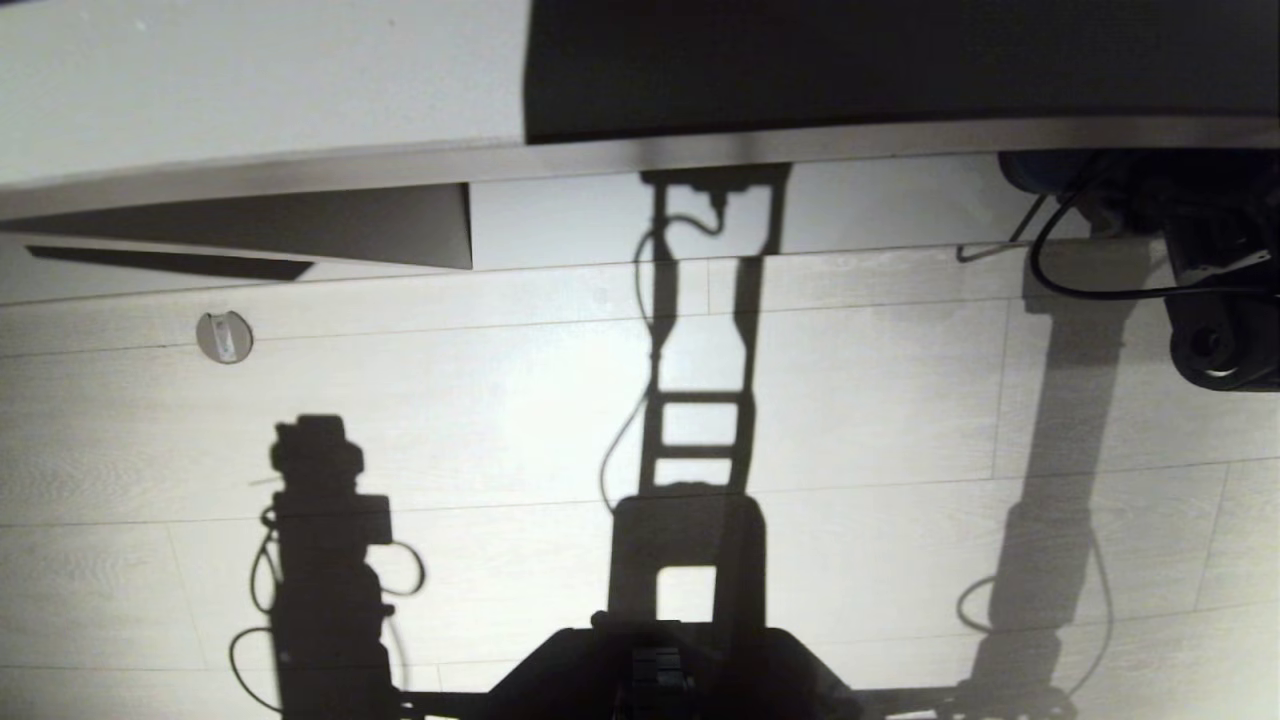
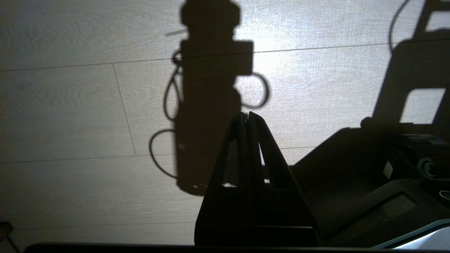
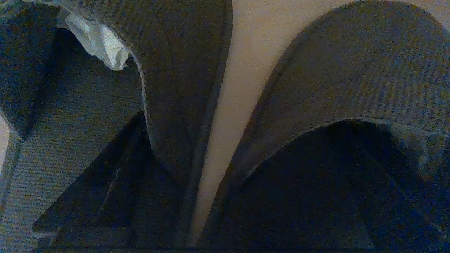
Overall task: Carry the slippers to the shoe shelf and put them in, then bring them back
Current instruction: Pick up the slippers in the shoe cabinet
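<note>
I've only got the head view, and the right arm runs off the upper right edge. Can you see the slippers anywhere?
Observer: Yes. The right wrist view shows the slippers close up. They lie side by side with a strip of pale surface between them.
Operator: Is the right gripper holding them?
Observer: Not that I can see. The right gripper is at their openings with its jaws wide, and I cannot tell whether it touches the fabric.
Operator: And the left one?
Observer: The left gripper is shut and holds nothing, above the floor.
</note>
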Controlling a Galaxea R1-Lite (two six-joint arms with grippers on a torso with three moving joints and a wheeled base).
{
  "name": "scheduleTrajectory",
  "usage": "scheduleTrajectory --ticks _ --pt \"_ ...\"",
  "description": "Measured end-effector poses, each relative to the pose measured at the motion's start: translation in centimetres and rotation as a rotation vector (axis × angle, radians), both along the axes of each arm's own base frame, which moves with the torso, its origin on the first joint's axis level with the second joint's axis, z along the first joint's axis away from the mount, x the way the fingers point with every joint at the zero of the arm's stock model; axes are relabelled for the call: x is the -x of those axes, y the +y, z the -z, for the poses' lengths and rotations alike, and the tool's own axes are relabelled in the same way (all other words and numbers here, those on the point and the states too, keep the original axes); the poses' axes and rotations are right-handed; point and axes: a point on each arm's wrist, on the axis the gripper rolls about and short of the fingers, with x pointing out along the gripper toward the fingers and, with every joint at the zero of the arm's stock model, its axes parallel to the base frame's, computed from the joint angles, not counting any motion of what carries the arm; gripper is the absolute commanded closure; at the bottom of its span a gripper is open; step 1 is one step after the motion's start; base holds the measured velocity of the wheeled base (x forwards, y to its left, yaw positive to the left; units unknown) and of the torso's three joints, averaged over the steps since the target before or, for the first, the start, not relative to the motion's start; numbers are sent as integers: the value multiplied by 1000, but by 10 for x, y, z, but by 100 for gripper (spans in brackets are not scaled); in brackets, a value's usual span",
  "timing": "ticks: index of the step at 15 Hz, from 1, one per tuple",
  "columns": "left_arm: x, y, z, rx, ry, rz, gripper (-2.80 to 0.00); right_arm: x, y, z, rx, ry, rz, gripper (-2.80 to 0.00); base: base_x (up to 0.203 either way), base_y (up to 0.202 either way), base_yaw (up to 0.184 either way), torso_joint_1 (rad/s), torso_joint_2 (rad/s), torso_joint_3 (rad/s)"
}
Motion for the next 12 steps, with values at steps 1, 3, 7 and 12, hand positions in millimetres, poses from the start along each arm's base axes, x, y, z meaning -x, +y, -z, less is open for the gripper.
scheduleTrajectory --ticks 1,3,7,12 --pt "0 0 0 0 0 0 0 -2 0 -2 0 -6 -1 -280 0 0 0 0 0 0" --pt "0 0 0 0 0 0 0 -6 0 -5 -2 -4 -3 -280 0 0 0 0 0 0" --pt "0 0 0 0 0 0 0 -8 -1 -6 -5 -9 -4 -280 0 0 0 0 0 0" --pt "0 0 0 0 0 0 0 -7 -1 -3 -3 5 -1 -280 0 0 0 0 0 0"
